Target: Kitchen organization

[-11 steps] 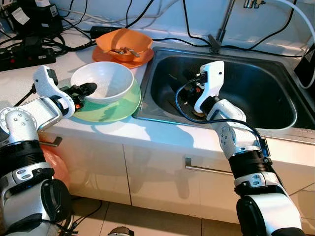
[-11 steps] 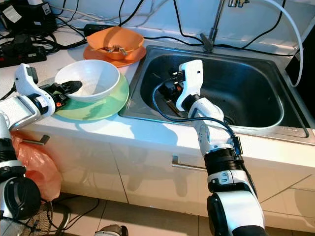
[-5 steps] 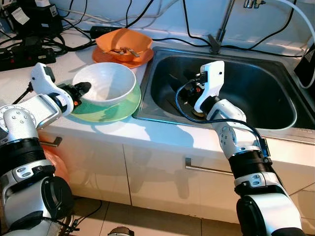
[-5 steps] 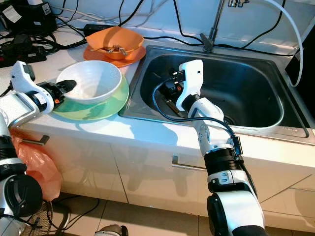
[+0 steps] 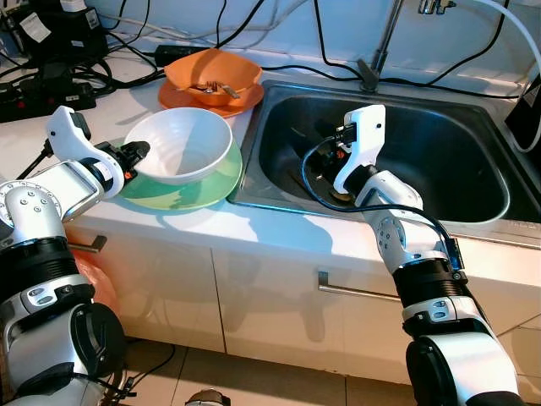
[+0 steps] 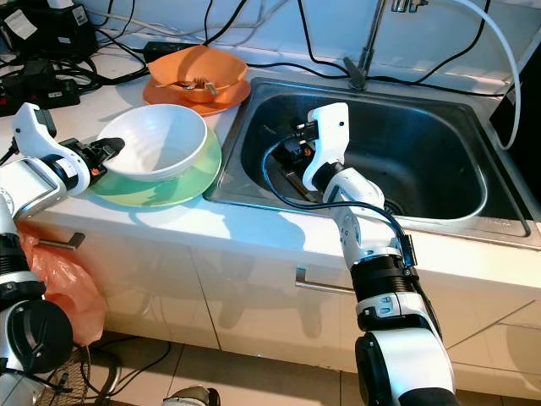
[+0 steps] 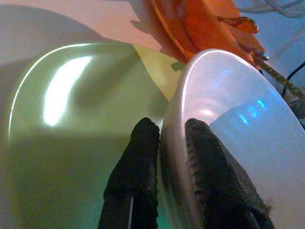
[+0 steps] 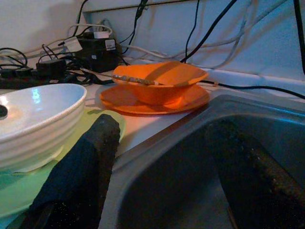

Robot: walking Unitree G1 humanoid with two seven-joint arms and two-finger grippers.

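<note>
Left wrist view: left gripper (image 7: 164, 143) jaws clamp white bowl (image 5: 182, 145) rim; right gripper (image 8: 167, 157) jaws spread, empty.

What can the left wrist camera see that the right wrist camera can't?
The left wrist view shows the left hand pinching the white bowl's rim, one finger inside and one outside, with the bowl tilted above the green plate.

The right wrist view shows the right hand open over the sink, plus the cables and power strips by the wall.

Both show the white bowl, the green plate, and the orange bowl on its orange plate.
</note>
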